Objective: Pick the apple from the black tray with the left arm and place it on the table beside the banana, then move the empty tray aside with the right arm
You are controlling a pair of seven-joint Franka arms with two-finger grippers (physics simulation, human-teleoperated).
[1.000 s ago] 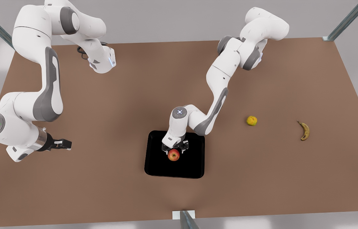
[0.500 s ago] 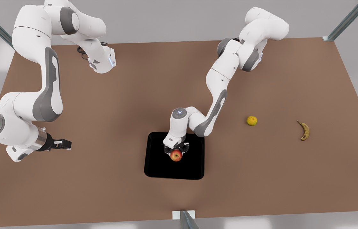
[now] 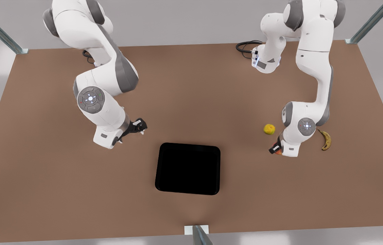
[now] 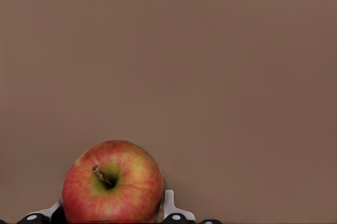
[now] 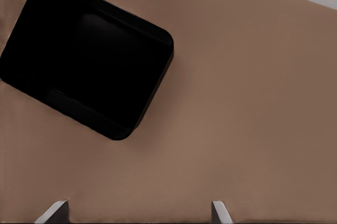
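My left claw (image 3: 275, 150) sits low over the counter (image 3: 191, 85) between the yellow-green fruit (image 3: 269, 129) and the banana (image 3: 325, 139), with the apple (image 4: 112, 182) clamped between its fingers (image 4: 169, 206). In the left wrist view the fingers press against the apple's sides, and brown counter lies beyond it. Whether the apple already touches the counter I cannot tell.

The risks, as I judge them. If I let go while the apple hangs above the surface, it may drop and roll, either into the banana or off toward the yellow-green fruit (a round fruit on a flat top needs little to set it going). If I open while moving sideways, a finger may drag the apple along. And my forearm hangs close beside the banana, so a careless withdrawal could knock it.

The black tray (image 3: 188, 168) lies empty, well apart from the banana, toward the front view's left. My right claw (image 3: 140, 126) hovers near the tray's far corner on that side, not touching it, its fingers (image 5: 52, 212) spread wide and holding nothing. Coming down on the low rim off-centre could spin or tip the tray rather than shift it.
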